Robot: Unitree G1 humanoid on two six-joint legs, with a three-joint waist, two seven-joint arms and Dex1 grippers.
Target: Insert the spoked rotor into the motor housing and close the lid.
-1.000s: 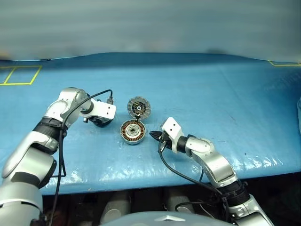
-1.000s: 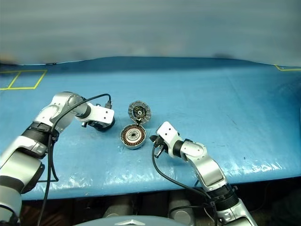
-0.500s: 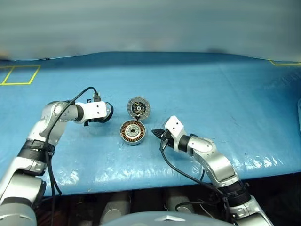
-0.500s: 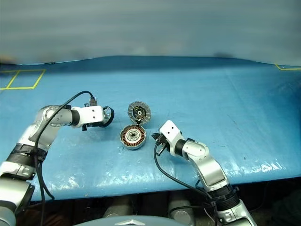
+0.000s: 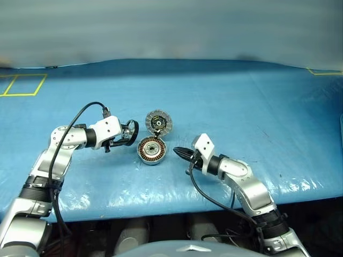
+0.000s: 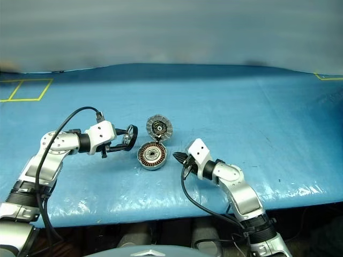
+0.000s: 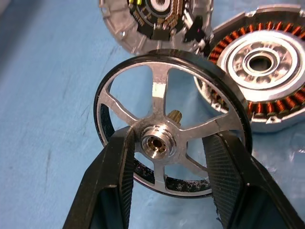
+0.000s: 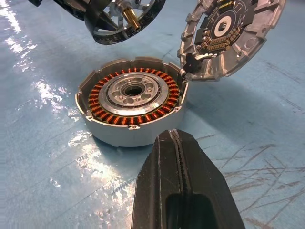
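The spoked rotor [image 7: 164, 143], with its dark ring and silver spokes, hangs on edge just above the table, and my left gripper [image 5: 127, 134] holds it near the hub. Close to the rotor's right, the motor housing [image 5: 151, 150] lies open, showing copper windings [image 8: 102, 88] around its hub. The lid [image 5: 158, 122] stands tilted up at the housing's far rim, its inner face with a dark board [image 8: 224, 26] showing. My right gripper [image 5: 179, 152] is shut and empty. It rests low, just right of the housing, and points at it.
A blue sheet [image 5: 241, 107] covers the table, and its front edge runs close below both arms. Yellow tape marks [image 5: 21, 85] sit at the far left and a yellow corner [image 5: 324, 72] at the far right. Black cables loop from each wrist.
My left arm has lifted the rotor off the table, rolled the wrist and swung it right, up to the housing. The right gripper has stayed almost still, shut.
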